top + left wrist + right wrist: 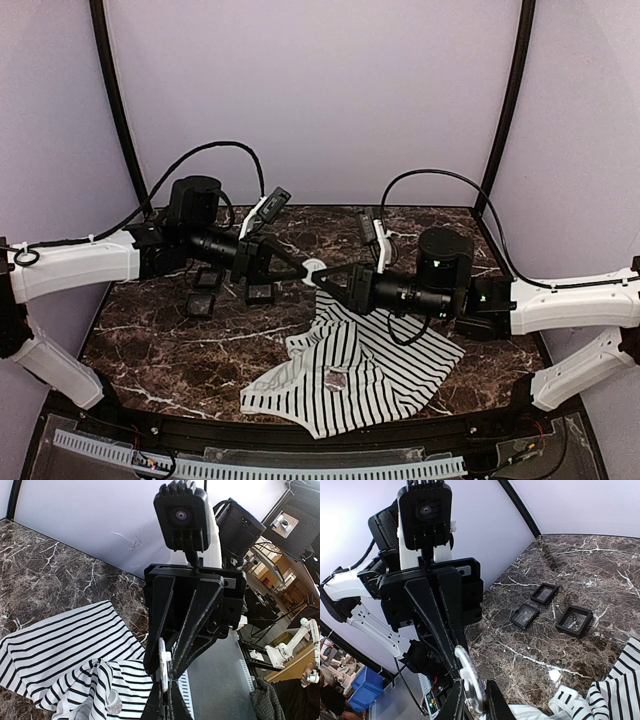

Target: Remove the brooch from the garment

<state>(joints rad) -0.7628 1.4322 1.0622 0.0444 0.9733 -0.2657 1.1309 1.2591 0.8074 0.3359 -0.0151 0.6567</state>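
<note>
A small white round brooch (313, 268) hangs in the air above the table, between the tips of both arms. My left gripper (303, 267) is shut on it; the left wrist view shows the brooch (162, 667) edge-on in that gripper (166, 696). From the other side my right gripper (323, 281) has its two fingers on either side of the same disc. In the right wrist view the brooch (470, 677) sits between them, in the right gripper (475, 707). The striped garment (370, 350) lies crumpled on the marble below, free of both grippers.
Three small black boxes (205, 278) (200, 305) (260, 293) sit on the marble left of centre, under the left arm. A small round piece (337, 378) lies on the garment's middle. The garment's lower hem reaches the table's near edge (300, 432).
</note>
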